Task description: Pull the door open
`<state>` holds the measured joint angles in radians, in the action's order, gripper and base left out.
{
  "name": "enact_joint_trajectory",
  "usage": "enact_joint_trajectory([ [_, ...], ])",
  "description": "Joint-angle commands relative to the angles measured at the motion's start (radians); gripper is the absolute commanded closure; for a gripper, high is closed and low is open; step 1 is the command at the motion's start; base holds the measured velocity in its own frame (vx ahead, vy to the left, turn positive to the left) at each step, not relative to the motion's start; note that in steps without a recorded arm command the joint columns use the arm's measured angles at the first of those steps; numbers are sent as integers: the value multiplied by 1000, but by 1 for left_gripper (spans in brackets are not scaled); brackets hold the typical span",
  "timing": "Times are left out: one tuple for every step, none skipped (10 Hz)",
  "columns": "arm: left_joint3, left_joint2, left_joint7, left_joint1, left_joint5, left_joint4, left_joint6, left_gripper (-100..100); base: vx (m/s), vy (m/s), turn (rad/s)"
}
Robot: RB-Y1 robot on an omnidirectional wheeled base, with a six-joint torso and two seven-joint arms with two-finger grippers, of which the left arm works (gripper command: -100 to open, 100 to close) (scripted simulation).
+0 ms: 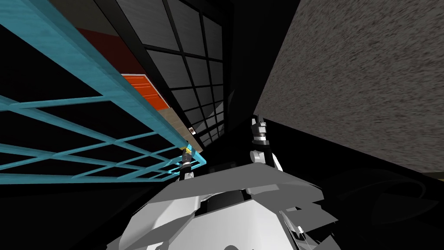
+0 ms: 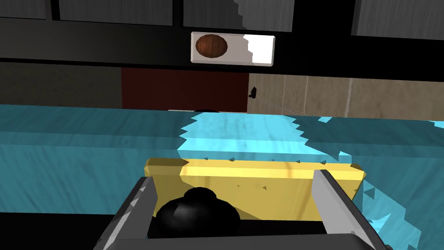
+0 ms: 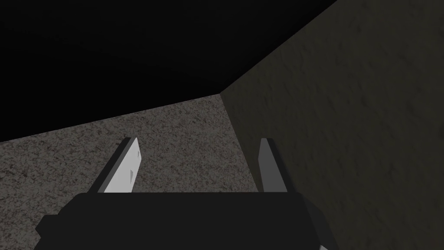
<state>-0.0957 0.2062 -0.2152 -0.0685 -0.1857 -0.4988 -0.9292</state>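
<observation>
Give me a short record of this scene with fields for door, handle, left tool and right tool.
door: teal door, its edge facing the left tool
handle: black knob on a yellow plate
left tool: open, fingers on either side of the knob, not pressing it
right tool: open, holding nothing

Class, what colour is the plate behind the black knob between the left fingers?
Yellow; the plate shows best in the left wrist view.

Left gripper [image 2: 235, 180]: fingers apart, black knob [image 2: 197, 212] between them. Yellow plate [image 2: 260, 191] behind the knob, on teal door [image 2: 78, 165]. Beyond: grey plate [image 2: 260, 50] bearing brown knob [image 2: 211, 45].
</observation>
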Motion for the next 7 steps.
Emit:
enact_joint_trajectory([
  [0,4,-49,-6,-17,4,-5,-100,-54,35,-46],
  [4,3,-77,-8,-27,3,-4,-100,-73,22,-61],
  [8,1,-105,-11,-38,1,-2,-100,-89,39,-47],
  [8,1,-116,-11,-38,1,-2,-100,-61,32,-15],
  [12,-1,-151,-13,-50,-1,-1,-100,-54,21,-34],
  [16,-3,-179,-16,-63,-4,1,-100,-72,20,-72],
  [16,-3,-190,-16,-63,-4,1,-100,-57,19,-37],
])
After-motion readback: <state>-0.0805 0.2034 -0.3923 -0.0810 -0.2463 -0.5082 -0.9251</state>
